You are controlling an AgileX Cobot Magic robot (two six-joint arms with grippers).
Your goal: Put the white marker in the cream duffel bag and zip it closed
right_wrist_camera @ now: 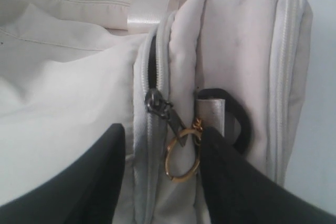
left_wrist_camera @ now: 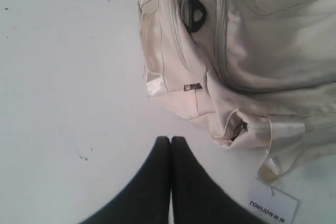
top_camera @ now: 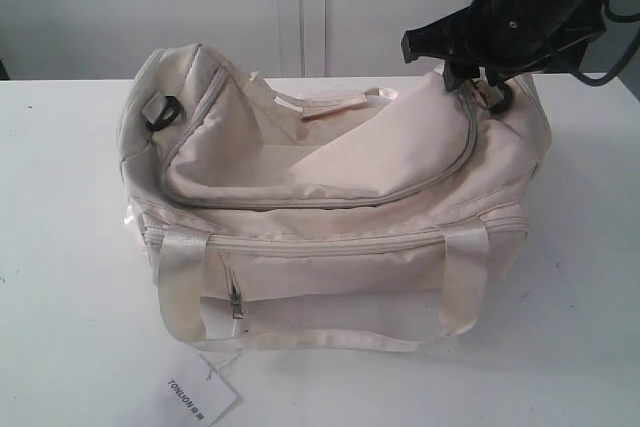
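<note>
White table (top_camera: 60, 247) carries cream duffel bag (top_camera: 330, 177), one end under the right gripper (right_wrist_camera: 163, 129); hang tag (left_wrist_camera: 273, 208) lies flat near left gripper (left_wrist_camera: 170, 139).

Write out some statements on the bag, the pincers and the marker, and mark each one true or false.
1. The right pincer stands open astride the gold ring pull. True.
2. The left pincer is shut on the hang tag. False: it is shut on nothing, over bare table, and the tag lies apart from it.
3. The white marker lies on the table in front of the bag. False: no marker shows in any view.
4. The cream duffel bag rests on a white table. True.
</note>
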